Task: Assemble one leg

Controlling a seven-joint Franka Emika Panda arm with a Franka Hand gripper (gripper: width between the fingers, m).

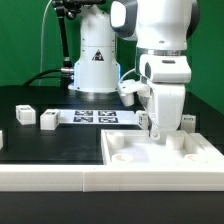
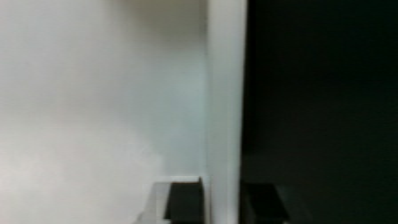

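My gripper points straight down at the far edge of the large flat white square piece at the front right. In the wrist view the gripper has one dark finger on each side of that piece's thin rim, pressed against it. Small white tagged legs lie loose on the black table: one and another at the exterior view's left, and one behind the square piece at the right. None is in the gripper.
The marker board lies in the middle of the table in front of the robot's base. A long white wall runs along the front edge beside the square piece. Another small white part sits at the far left edge.
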